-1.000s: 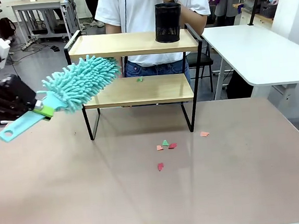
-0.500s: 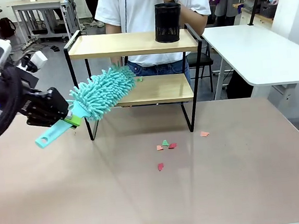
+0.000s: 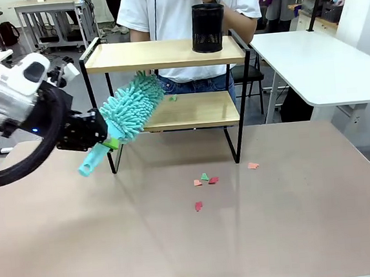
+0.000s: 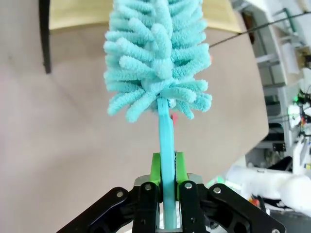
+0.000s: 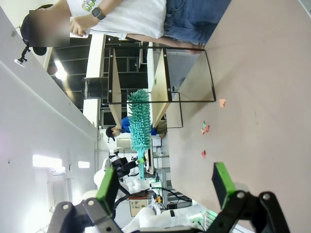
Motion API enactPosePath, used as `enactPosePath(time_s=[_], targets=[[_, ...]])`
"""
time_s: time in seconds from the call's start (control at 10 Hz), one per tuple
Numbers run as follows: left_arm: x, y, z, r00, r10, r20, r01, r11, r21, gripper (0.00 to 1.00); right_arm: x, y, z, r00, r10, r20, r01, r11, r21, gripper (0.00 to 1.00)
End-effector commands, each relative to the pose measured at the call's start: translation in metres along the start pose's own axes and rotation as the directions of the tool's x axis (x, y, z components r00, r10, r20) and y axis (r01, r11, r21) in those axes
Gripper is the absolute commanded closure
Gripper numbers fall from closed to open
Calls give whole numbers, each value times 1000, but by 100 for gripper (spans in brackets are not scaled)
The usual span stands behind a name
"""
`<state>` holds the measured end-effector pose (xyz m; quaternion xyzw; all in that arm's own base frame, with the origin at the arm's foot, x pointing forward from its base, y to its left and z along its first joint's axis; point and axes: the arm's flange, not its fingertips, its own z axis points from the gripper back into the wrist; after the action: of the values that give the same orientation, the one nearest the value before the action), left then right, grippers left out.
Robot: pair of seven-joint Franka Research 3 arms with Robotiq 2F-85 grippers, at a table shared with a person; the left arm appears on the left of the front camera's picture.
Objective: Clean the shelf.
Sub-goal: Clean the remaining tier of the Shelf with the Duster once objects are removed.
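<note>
- Front view, writing first: the green print on the person's (image 3: 186,2) white shirt is too small for me to read.
- My left arm comes in from the left with its wrist turned towards the shelf (image 3: 164,54). The left gripper (image 3: 107,140) sits just outside the shelf's front left leg.
- Left wrist view: the left gripper (image 4: 166,170) has its fingers pinched narrow on the duster (image 4: 158,63) handle, green pads flat on either side of it.
- The duster (image 3: 130,107) slants up to the right. Its fluffy head lies between the two boards over the left end of the lower one. I cannot tell whether it touches the wood.
- The shelf stands at the far middle of the table (image 3: 276,221), with a black cup (image 3: 208,27) on its top board and a green scrap (image 3: 173,98) on the lower board, near the duster tip.
- Right wrist view: the right gripper (image 5: 165,182) hangs with fingers wide apart and nothing between them, looking at the shelf (image 5: 116,82) and duster (image 5: 137,124) from well away.
- Against a second ago, the left arm has swung right and the duster head has gone from the shelf's left front corner to in between the boards, tilted more steeply.
- The paper scraps (image 3: 205,179) on the table lie as they did.
</note>
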<state>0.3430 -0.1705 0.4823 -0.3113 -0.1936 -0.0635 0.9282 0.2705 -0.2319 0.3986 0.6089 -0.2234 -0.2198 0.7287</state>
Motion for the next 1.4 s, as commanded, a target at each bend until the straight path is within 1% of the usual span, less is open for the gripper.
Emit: enactPosePath(time_s=[0.0, 0.2, 0.5, 0.6, 0.8, 0.9, 1.1, 1.2, 1.3], targets=[[20, -9, -30, 998, 29, 47, -32, 998, 59, 88, 0, 2, 0, 1000, 14, -4, -14, 1000, 7, 0], [37, -19, -48, 999, 9, 33, -11, 998, 67, 88, 0, 2, 0, 1000, 14, -4, -14, 1000, 7, 0], [55, -26, -62, 999, 41, 21, -43, 993, 107, 88, 0, 2, 0, 1000, 14, -4, -14, 1000, 7, 0], [60, -27, -68, 998, 58, 31, -62, 989, 134, 88, 0, 2, 0, 1000, 14, -4, -14, 1000, 7, 0], [64, -30, -73, 998, 67, 20, -69, 987, 143, 88, 0, 2, 0, 1000, 14, -4, -14, 1000, 7, 0], [64, -31, -74, 998, 55, -19, -52, 991, 120, 88, 0, 2, 0, 1000, 14, -4, -14, 1000, 7, 0], [62, -31, -70, 995, -7, -102, 13, 998, 54, 88, 0, 2, 0, 1000, 14, -4, -14, 1000, 7, 0], [60, -30, -68, 992, -48, -117, 52, 998, 32, 88, 0, 2, 0, 1000, 14, -4, -14, 1000, 7, 0], [57, -31, -65, 982, -111, -155, 114, 993, 9, 88, 0, 2, 0, 1000, 14, -4, -14, 1000, 7, 0]])
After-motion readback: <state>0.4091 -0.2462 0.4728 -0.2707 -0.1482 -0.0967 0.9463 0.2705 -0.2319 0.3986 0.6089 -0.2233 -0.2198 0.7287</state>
